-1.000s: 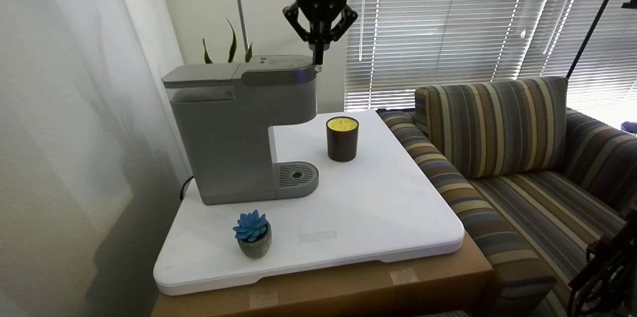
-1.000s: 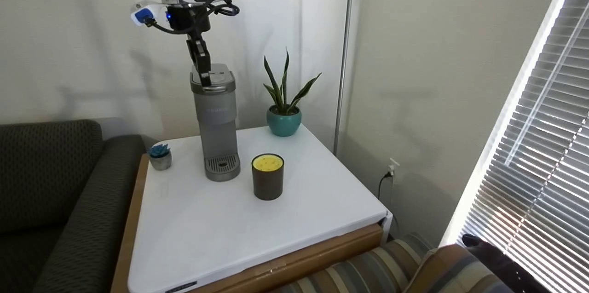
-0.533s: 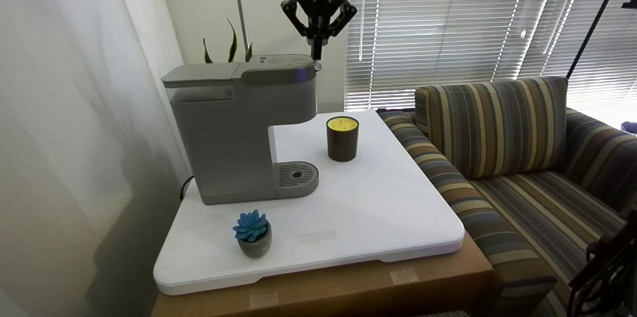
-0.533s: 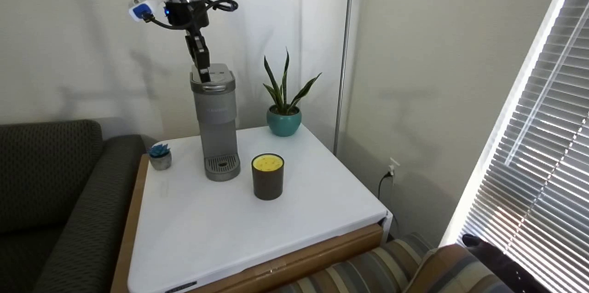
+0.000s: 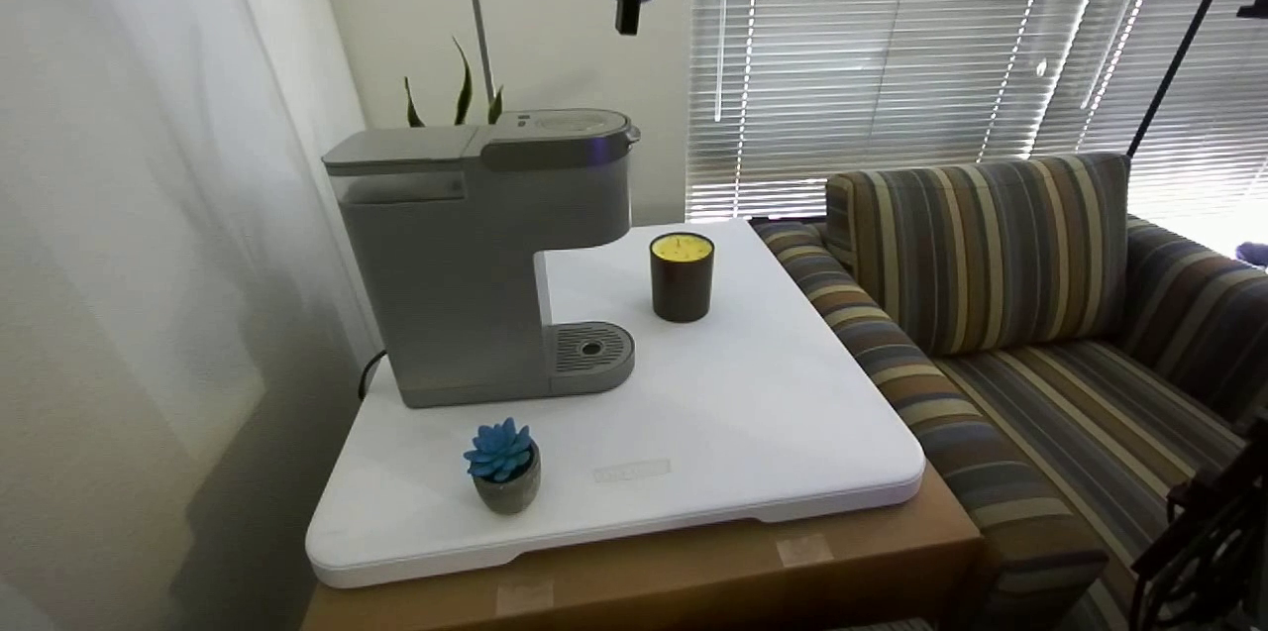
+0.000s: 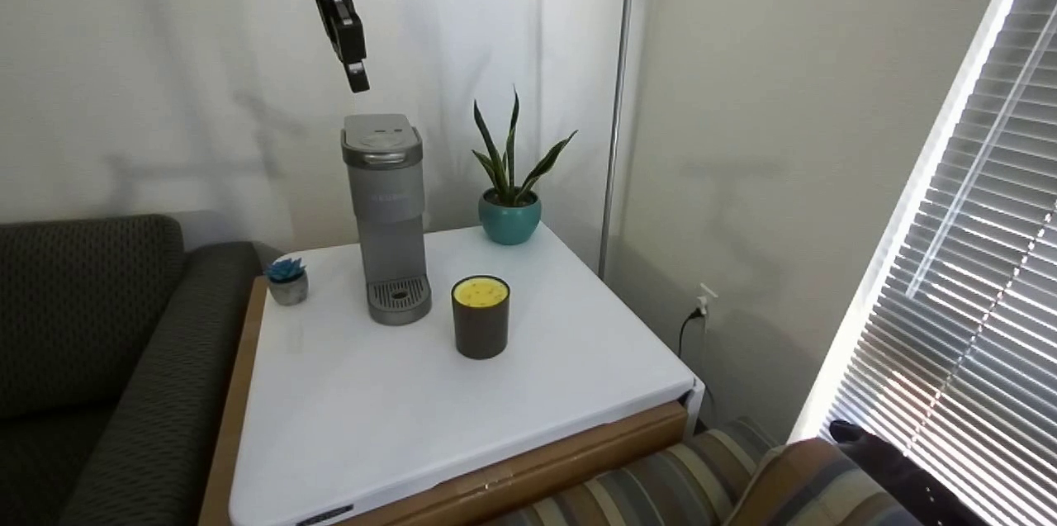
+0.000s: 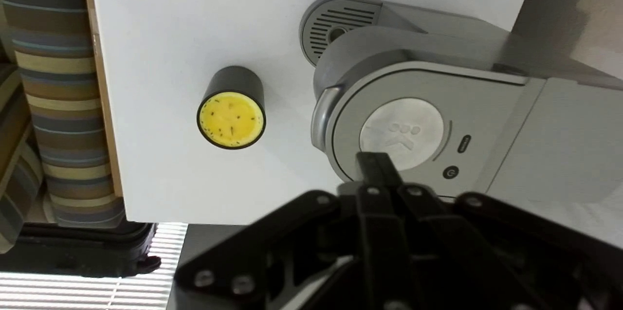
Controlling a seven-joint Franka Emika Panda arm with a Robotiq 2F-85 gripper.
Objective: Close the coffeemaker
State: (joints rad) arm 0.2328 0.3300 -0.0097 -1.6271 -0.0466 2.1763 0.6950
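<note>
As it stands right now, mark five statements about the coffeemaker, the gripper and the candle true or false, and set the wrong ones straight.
1. The coffeemaker has its lid down. True.
2. The gripper has its jaws together. True.
3. The gripper is pressing on the lid. False: it hangs above the lid, and both exterior views show a gap.
4. The candle is yellow on top. True.
5. The candle touches the coffeemaker. False: it stands apart on the white tabletop.

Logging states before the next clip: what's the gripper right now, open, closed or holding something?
Gripper: closed and holding nothing, its fingertips together above the coffeemaker, not touching it.
</note>
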